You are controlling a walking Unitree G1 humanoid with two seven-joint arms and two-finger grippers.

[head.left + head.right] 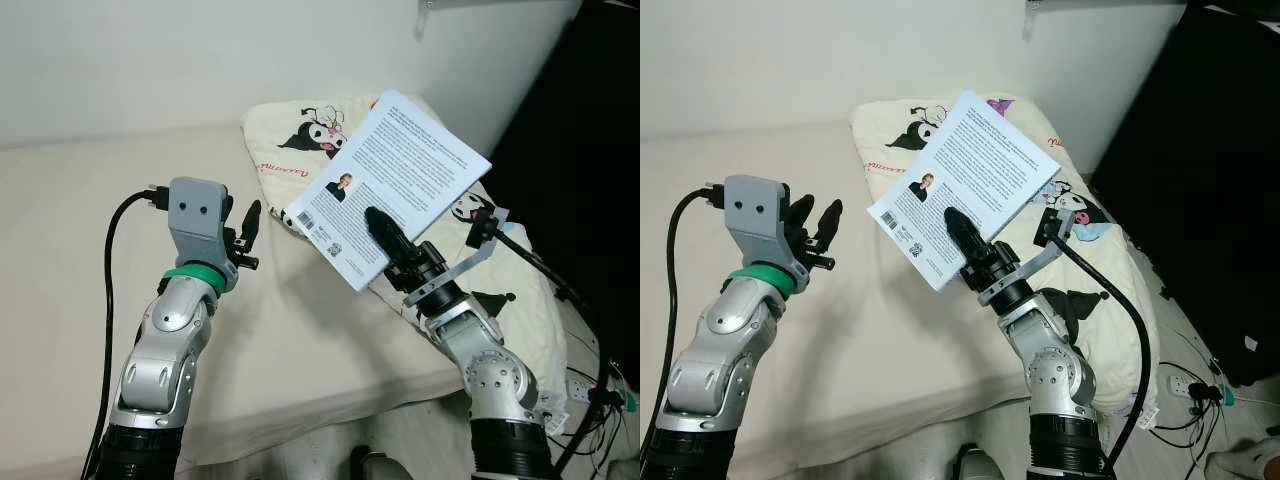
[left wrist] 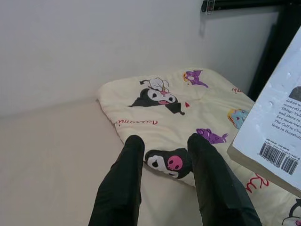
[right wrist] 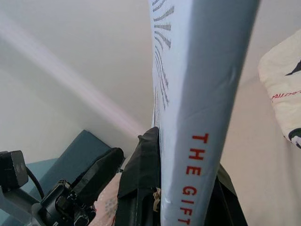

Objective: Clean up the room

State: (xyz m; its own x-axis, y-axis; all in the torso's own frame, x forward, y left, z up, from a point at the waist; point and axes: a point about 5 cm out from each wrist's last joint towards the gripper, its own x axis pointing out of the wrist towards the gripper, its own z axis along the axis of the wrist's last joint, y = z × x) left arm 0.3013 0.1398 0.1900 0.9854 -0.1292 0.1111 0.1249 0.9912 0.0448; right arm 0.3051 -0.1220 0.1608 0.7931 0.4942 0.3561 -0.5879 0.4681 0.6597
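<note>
The book (image 1: 392,180) is up in the air above the bed, tilted, its white back cover facing the head camera (there's a small author photo, blocks of print and a barcode near the lower corner). The right gripper (image 1: 385,232) has it clamped at the lower edge, one black finger lying across the back cover; in the right wrist view the pale spine (image 3: 202,117) runs between the two fingers, with red lettering reading "THE GIFT" visible.

Under and behind the book lies a cream quilt (image 1: 300,130) printed with cartoon characters, bunched at the far end of the bed near the wall and trailing down the bed's right side. The rest of the bed (image 1: 80,200) is a plain beige sheet.

The left gripper (image 1: 248,228) is held up over the sheet, well apart from the book, its fingers (image 2: 122,183) spread with nothing between them; it looks toward the quilt's near corner. A black cable (image 1: 110,290) loops off that wrist.

To the right of the bed the floor holds a power strip (image 1: 1185,385) and some wires.
</note>
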